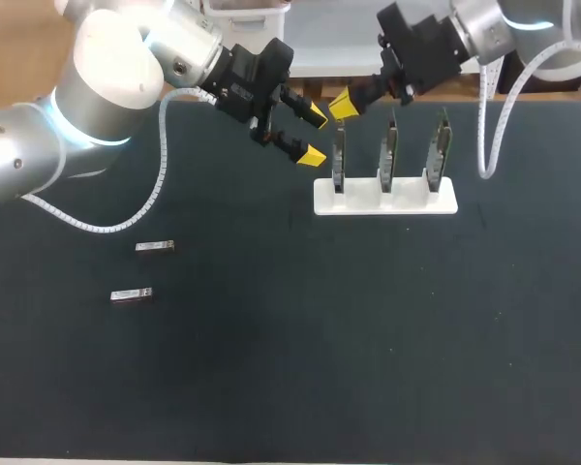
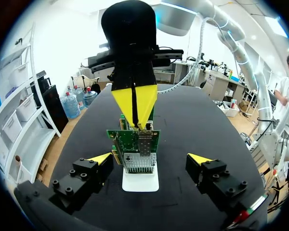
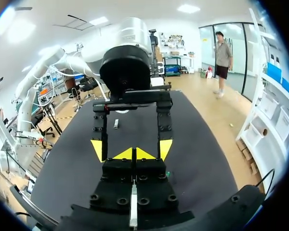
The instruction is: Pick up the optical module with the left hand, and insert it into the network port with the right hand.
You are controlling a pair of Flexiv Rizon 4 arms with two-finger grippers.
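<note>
Presently, task standing: no pick-up of the modules in view is done. Optical modules, two: farther optical module (image 1: 155, 247) and nearer optical module (image 1: 132, 294), both flat on the worktop (image 1: 368, 339) at its left, near each other and well apart from both arms. Circuit boards, three, upright in one white holder (image 1: 407, 199): left board (image 1: 338, 160), middle board (image 1: 390, 153), right board (image 1: 438, 147). Left gripper (image 1: 311, 136): jaws apart and empty, just beside the left board. Right gripper (image 1: 344, 105): jaws together, tips at the left board's top edge above its network port (image 2: 144, 142). No module can be made out between them, nor whether one sits in the port. Judged left to do for the two on the worktop: grasp, hand-over, insertion.
</note>
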